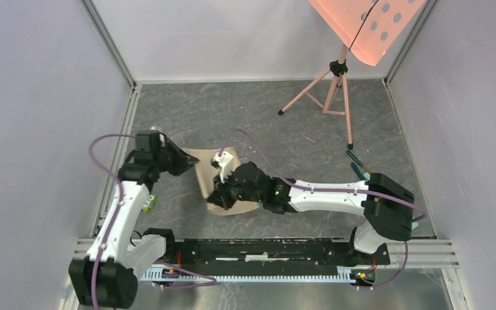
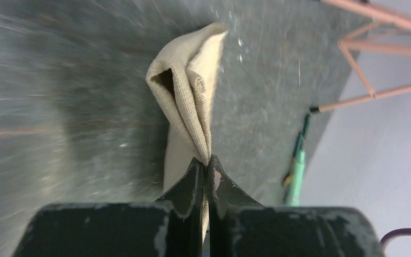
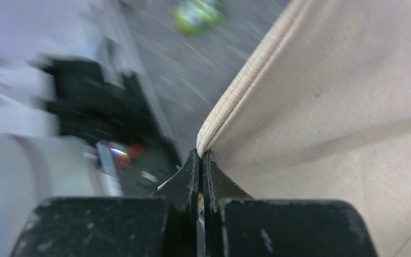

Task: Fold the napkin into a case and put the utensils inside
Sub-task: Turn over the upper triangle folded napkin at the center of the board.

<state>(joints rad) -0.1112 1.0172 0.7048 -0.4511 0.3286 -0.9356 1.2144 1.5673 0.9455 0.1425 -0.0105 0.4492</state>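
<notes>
Both pairs of fingers are clenched on cloth. My left fingers (image 2: pixel 188 187) pinch a doubled edge of the napkin (image 2: pixel 190 91), which rises from the pinch in a loose, open loop. My right fingers (image 3: pixel 186 179) grip a hemmed corner, with the cloth running off taut to the right. From above, the napkin sits mid-table (image 1: pixel 284 135), bunched and partly lifted between the two arms. I judge the fold only begun, nowhere near a narrow pocket.

To do this well I'd move both arms in step at the same height, so the held edge stays straight. I'd draw it gently tight first, since the loop on the left side could set a crooked crease. Then I'd carry the edge across parallel to the far edge and lower it until the cloth lies flat before releasing.

The green frog toy (image 1: pixel 148 203) lies near the left arm, apart from the cloth, so I'd sweep clear of it. A mint-green cylinder (image 2: pixel 298 166) lies far right, and I cannot make out the utensils.
</notes>
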